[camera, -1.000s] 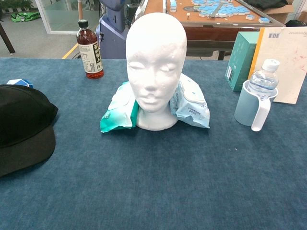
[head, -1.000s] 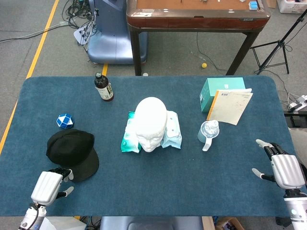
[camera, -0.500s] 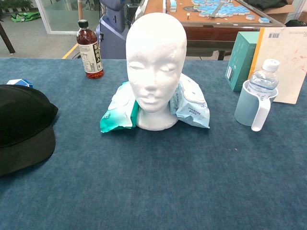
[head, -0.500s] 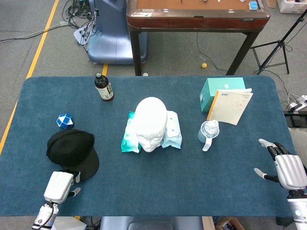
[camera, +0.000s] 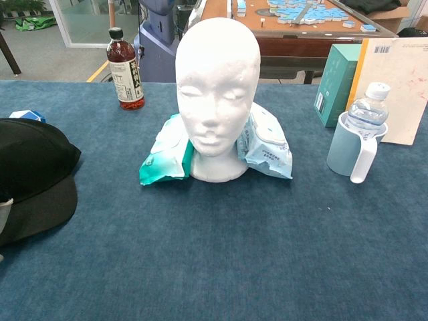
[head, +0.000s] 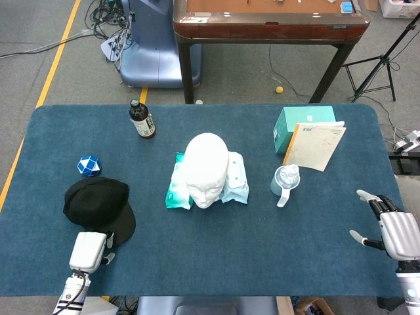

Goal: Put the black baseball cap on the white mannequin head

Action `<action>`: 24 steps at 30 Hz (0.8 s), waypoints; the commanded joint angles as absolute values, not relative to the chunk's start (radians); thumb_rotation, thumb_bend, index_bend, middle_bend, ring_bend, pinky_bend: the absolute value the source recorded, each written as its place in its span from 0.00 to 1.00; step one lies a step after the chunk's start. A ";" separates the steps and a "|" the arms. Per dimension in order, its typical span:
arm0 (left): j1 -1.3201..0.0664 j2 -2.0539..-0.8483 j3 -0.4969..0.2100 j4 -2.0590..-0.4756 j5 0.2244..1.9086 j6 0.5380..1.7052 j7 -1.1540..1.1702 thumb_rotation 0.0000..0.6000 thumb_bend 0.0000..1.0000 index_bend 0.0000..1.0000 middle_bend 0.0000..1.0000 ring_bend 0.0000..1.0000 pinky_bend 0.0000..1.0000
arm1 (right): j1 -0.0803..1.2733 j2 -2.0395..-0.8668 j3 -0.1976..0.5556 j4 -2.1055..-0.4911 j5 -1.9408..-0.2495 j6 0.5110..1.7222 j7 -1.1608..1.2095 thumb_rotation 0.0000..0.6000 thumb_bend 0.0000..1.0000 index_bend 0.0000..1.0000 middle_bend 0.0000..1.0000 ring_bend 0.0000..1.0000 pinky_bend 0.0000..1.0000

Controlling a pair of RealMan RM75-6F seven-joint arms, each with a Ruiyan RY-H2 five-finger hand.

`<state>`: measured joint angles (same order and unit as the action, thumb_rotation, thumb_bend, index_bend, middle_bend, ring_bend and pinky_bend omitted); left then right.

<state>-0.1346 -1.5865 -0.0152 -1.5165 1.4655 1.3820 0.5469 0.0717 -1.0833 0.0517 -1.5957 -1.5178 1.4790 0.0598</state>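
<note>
We see our left hand at the black cap's brim, grip unclear; right hand spread, holding nothing; mannequin head bare.

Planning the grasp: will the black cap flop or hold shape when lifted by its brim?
The black fabric baseball cap lies flat with its crown domed, so it probably keeps some shape, though the crown may sag. It looks light. The left hand sits at its brim edge; the flat brim is likely the stiffest part.

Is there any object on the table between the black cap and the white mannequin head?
Yes. In the head view, a green-and-white wipes pack lies between the black cap and the mannequin head.
</note>
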 commanded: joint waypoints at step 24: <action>-0.181 -1.667 -0.064 -1.424 1.381 1.354 0.572 1.00 0.05 0.69 0.80 0.64 0.67 | 0.072 -1.082 0.052 -1.597 -1.517 1.476 0.059 1.00 0.03 0.20 0.30 0.22 0.48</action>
<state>-0.1781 -1.6616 -0.0607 -1.4323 1.3856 1.3569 0.5699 0.0715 -1.0822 0.0522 -1.5970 -1.5173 1.4761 0.0586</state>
